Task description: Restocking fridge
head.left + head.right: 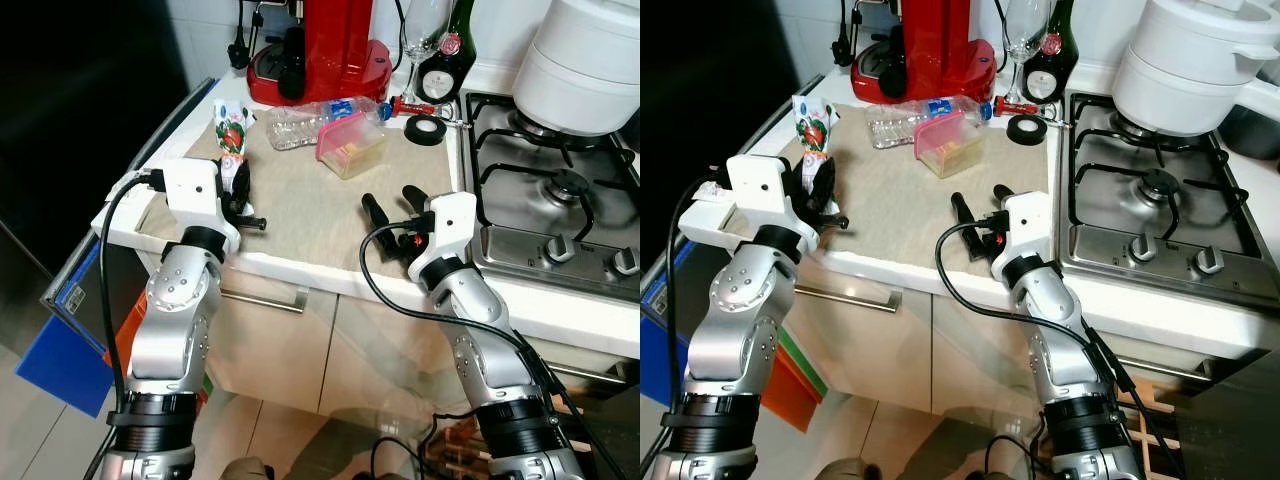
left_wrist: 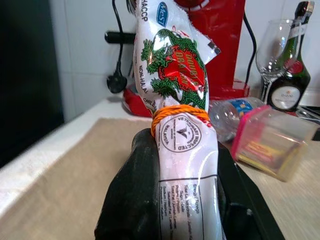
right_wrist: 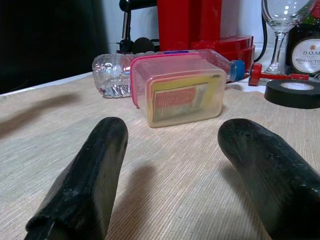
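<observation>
- Your left gripper [image 1: 238, 185], at 9 o'clock on the beige mat [image 1: 300, 215], is clamped on a white food packet [image 2: 182, 150]; the packet stands upright between the black fingers [image 2: 131, 200], an orange rubber band [image 2: 177, 112] around its middle.
- Your right gripper [image 1: 390, 212] rests low on the mat at about 4 o'clock, fingers spread wide with nothing between them.
- At 12 o'clock from it you see a plastic box with pink lid [image 3: 177, 90] lying on its side, and a clear bottle [image 3: 120, 70] lying just behind, touching it.
- Near 1 o'clock lies a roll of black tape [image 1: 427, 129]; the gas stove [image 1: 560, 200] is at 3 o'clock.
</observation>
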You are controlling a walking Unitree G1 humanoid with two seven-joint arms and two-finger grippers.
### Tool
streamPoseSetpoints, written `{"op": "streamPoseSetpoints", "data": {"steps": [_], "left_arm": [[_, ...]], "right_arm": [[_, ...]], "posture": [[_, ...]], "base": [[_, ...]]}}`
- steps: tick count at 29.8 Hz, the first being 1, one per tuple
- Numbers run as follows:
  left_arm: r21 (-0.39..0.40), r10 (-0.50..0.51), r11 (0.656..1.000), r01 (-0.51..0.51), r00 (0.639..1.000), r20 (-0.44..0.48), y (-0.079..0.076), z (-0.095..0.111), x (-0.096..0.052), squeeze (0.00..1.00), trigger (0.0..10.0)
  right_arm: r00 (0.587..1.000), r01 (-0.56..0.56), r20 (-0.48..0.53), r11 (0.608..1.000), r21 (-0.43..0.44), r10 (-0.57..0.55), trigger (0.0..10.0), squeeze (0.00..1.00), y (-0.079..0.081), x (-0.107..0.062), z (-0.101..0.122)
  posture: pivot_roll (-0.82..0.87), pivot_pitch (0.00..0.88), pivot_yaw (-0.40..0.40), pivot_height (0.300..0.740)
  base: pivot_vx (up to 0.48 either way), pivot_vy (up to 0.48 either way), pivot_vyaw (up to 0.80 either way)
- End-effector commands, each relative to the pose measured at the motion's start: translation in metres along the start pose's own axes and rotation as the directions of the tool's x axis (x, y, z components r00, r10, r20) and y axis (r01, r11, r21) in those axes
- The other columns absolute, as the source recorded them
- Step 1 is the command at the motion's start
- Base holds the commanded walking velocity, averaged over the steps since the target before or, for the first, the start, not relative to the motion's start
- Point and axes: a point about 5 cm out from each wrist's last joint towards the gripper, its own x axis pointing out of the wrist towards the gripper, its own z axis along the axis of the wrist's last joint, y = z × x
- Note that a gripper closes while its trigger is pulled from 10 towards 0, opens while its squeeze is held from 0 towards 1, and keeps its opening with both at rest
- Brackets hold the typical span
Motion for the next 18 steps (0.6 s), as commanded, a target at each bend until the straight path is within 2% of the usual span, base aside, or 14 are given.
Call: {"op": "streamPoseSetpoints", "data": {"steps": [1, 7, 18], "left_arm": [[0.012, -0.018, 1.000, 0.017, 1.000, 0.018, -0.0042, 0.0041, 0.0040, 0.00, 0.0], [-0.014, -0.025, 1.000, 0.025, 1.000, -0.001, -0.0089, 0.0005, 0.0048, 0.00, 0.0], [-0.037, -0.026, 0.999, 0.026, 1.000, -0.003, -0.0096, 0.0006, 0.0073, 0.00, 0.0]], "right_arm": [[1.000, 0.020, 0.001, 1.000, 0.018, -0.020, 10.0, 0.00, -0.0020, 0.0023, 0.0005], [1.000, 0.020, -0.011, 1.000, 0.020, -0.020, 10.0, 0.00, -0.0024, -0.0013, -0.0031], [1.000, 0.014, -0.020, 1.000, 0.023, -0.013, 10.0, 0.00, -0.0015, -0.0014, -0.0044]], "posture": [[0.01, 0.005, -0.017, 0.740], [0.00, 0.007, -0.016, 0.740], [0.00, 0.011, -0.017, 0.740]], "base": [[0.000, 0.000, 0.00], [0.000, 0.045, 0.00], [0.000, 0.464, 0.00]]}}
